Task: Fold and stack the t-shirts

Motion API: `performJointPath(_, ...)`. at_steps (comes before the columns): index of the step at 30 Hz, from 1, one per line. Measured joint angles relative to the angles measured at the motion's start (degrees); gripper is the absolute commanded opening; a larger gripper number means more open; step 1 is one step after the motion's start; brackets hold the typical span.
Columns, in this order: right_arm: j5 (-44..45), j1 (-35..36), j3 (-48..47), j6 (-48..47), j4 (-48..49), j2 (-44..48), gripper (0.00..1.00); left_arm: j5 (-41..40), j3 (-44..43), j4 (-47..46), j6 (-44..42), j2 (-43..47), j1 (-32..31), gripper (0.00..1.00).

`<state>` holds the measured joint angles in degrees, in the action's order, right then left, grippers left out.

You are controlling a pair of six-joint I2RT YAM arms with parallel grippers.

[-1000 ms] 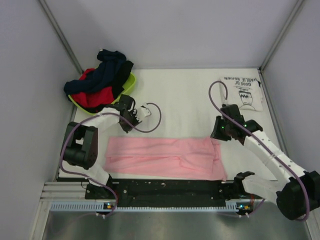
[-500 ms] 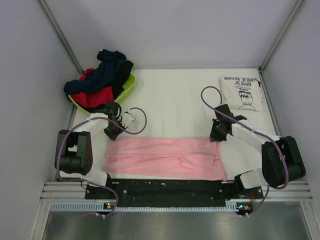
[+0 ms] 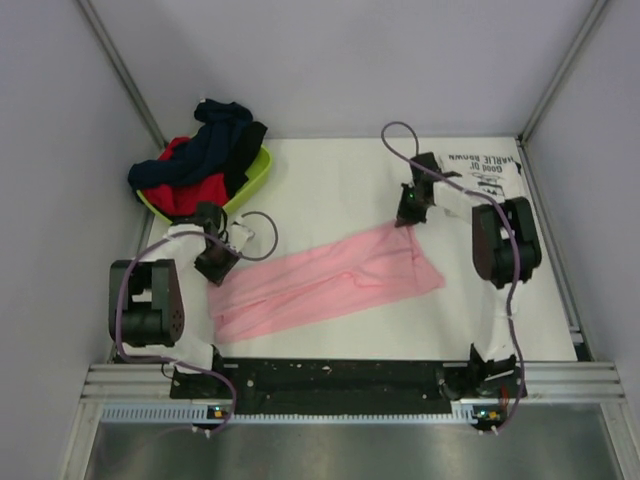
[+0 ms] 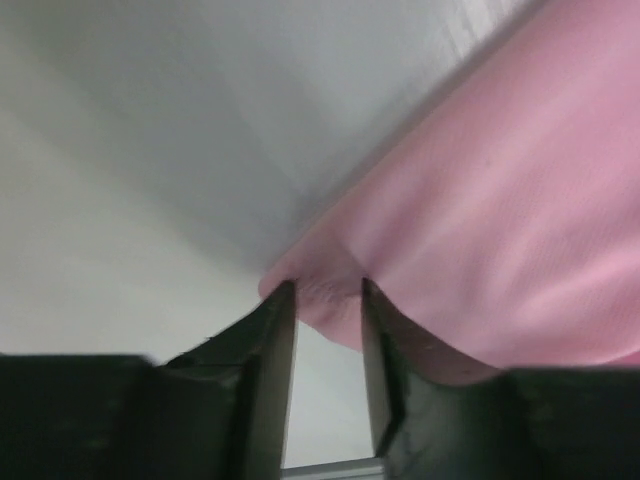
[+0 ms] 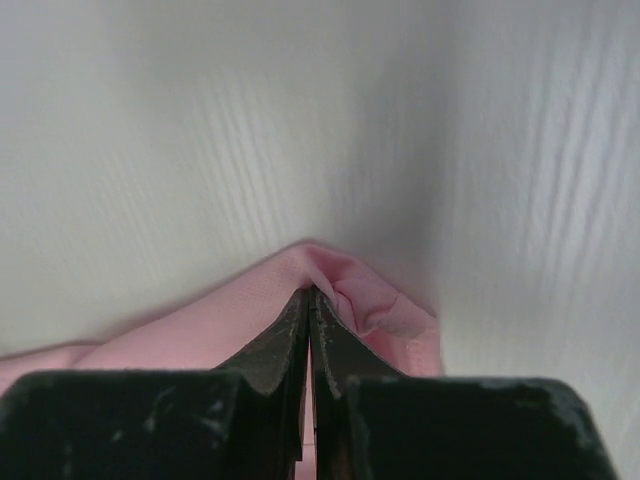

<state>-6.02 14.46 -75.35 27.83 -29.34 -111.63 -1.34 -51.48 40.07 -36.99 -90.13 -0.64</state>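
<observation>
The light-pink t-shirt [image 3: 330, 280], folded to a long band, lies slantwise on the table from near left to far right. My right gripper [image 3: 408, 212] is shut on its far right corner; in the right wrist view the closed gripper [image 5: 309, 292] pinches a bunched fold of the pink cloth [image 5: 380, 300]. My left gripper [image 3: 213, 268] is at the band's left end. Its jaws stand apart in the left wrist view [image 4: 328, 285], with a corner of pink cloth [image 4: 500, 230] lying between the tips. The white t-shirt [image 3: 482, 166] with black lettering lies folded at the far right, partly behind my right arm.
A lime-green basket [image 3: 258, 172] heaped with dark blue, red and black clothes [image 3: 200, 165] stands at the far left, just beyond my left arm. Grey walls close in the table on the left, right and back. A black rail [image 3: 330, 378] runs along the near edge.
My right gripper has closed on the pink shirt's right corner and pulled it away toward the back and slightly left, swinging the band slantwise. My left gripper has opened its jaws at the left end.
</observation>
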Motion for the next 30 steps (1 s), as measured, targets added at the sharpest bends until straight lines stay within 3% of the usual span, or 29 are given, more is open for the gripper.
performJointPath(2, -1.75, 0.00, -9.35, -0.55, -0.35, -6.58, 0.00, 1.33, -0.87, 1.84, 0.50, 0.63, 1.62, 0.54)
performJointPath(4, -2.69, 0.00, -17.44, -1.25, -0.66, -11.87, 0.00, 2.49, -1.51, 3.15, 0.94, 2.14, 2.95, 0.56)
performJointPath(8, -3.37, 0.00, -29.77, -3.89, -2.40, -18.60, 0.26, 3.93, -2.05, 4.09, 1.14, 4.96, 3.67, 0.57)
performJointPath(12, -3.34, 0.00, -32.89, -7.91, -4.55, -17.09, 0.46, 4.50, -2.29, 4.02, 1.16, 3.37, 3.67, 0.58)
performJointPath(14, -1.95, 0.00, -29.20, -9.86, -4.61, -12.41, 0.54, 4.48, -2.86, 3.91, 1.16, 1.33, 3.67, 0.58)
performJointPath(18, 1.66, -0.11, -16.17, -11.82, -5.53, 2.38, 0.58, 4.55, -4.33, 3.02, 1.05, -2.49, 3.67, 0.55)
performJointPath(22, 4.44, -1.31, -3.28, -11.23, -5.57, 13.99, 0.59, 4.85, -4.98, 2.23, 0.96, -4.92, 3.67, 0.28)
performJointPath(26, 5.20, -4.57, 7.15, -9.70, -4.94, 16.09, 0.59, 6.71, -5.01, 2.84, 0.22, -4.98, 3.61, 0.12)
performJointPath(30, 4.76, -6.27, 11.91, -9.16, -4.72, 13.66, 0.53, 7.85, -4.07, 2.64, -0.68, -4.24, 3.61, 0.09)
